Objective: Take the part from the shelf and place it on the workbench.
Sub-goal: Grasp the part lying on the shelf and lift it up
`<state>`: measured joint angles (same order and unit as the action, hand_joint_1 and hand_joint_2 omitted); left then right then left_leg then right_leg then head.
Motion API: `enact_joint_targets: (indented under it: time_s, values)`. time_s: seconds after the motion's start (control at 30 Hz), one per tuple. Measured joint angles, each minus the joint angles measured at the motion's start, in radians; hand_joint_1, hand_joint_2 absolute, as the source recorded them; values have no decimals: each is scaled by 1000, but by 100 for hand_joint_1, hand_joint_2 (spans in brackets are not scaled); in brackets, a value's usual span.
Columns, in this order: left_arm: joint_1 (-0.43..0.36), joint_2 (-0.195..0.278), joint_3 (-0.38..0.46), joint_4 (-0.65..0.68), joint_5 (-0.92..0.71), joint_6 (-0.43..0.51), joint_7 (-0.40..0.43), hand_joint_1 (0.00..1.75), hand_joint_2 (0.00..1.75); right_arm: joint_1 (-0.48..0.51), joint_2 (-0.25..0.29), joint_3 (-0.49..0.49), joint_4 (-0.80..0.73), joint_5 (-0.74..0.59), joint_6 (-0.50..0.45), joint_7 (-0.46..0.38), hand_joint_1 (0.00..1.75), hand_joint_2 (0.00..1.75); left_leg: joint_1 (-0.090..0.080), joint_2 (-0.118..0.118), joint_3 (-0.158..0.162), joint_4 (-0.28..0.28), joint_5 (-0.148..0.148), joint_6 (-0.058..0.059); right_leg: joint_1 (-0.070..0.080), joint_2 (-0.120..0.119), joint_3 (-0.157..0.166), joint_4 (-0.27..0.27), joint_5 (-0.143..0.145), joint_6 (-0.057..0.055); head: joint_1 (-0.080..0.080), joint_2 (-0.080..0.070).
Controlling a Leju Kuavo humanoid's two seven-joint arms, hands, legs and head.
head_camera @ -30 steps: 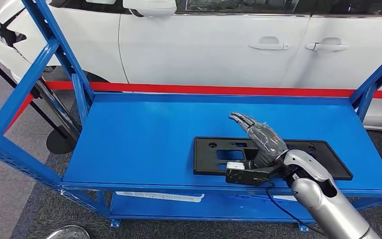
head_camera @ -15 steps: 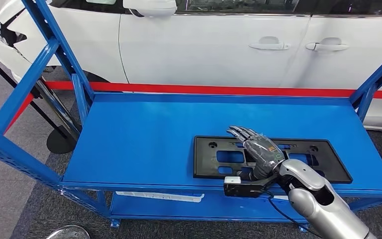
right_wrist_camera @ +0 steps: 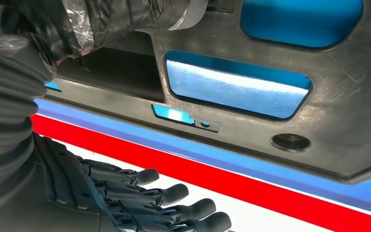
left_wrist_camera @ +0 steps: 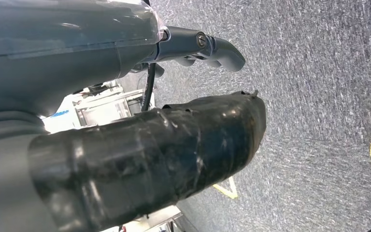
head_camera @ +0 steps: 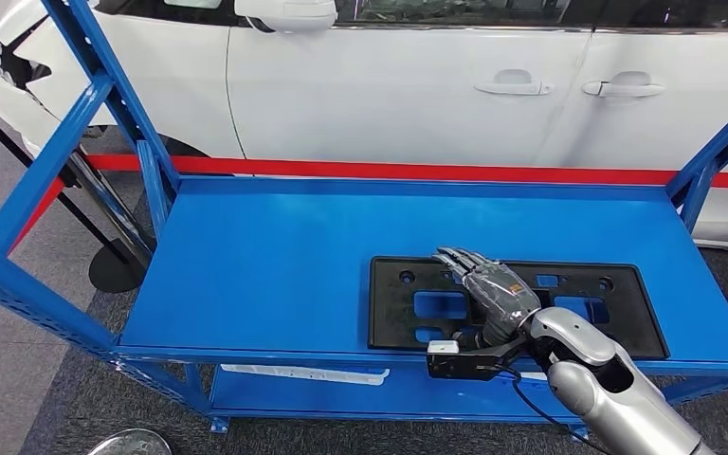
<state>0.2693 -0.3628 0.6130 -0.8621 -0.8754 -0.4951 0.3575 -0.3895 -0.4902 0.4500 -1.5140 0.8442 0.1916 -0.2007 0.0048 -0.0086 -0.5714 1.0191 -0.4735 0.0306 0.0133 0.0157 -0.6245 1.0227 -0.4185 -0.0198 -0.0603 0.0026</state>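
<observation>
Lying flat on the blue shelf [head_camera: 275, 256], the black part [head_camera: 616, 313] sits under the right hand [head_camera: 493, 289], fingers extended, grasping nothing. Contact seems likely. The left hand [left_wrist_camera: 125, 145] is open, not clenched.

silver arm [head_camera: 616, 398], dark taped robot hand [head_camera: 493, 289], black cable [head_camera: 540, 398]
</observation>
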Motion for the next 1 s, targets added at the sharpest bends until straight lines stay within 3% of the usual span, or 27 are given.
enact_joint_targets:
  time_s: [0.43, 0.53, 0.67, 1.0]
  values:
    - [2, 0, -1, 0, 22, 3, 14, 0, 0, -1, -16, 14, 12, -77, -5, -14, 0, 175, 0, 0, -2, 0, 0, 0, 0, 0, 0, 0, 0, 0, 0, 0]
    - [8, 0, -14, -4, 58, 10, 42, 0, 0, 12, 33, -28, -30, -225, -51, -22, 0, 175, 0, 1, -4, 0, -1, -1, 0, 1, -1, 0, 0, 0, 0, 0]
    - [18, 0, -47, -19, 89, 14, 72, 0, 0, 23, 108, -126, -162, -351, 24, 35, 0, 175, 0, -1, 1, 0, -1, -2, 1, 0, -1, 1, -1, 0, 0, 0]
    - [22, 0, -53, -22, 52, -1, 64, 0, 0, 86, 143, -188, -249, -326, 31, 2, 0, 175, 2, -1, 1, 0, -2, -3, 1, -1, 0, 1, -2, 0, 0, 0]
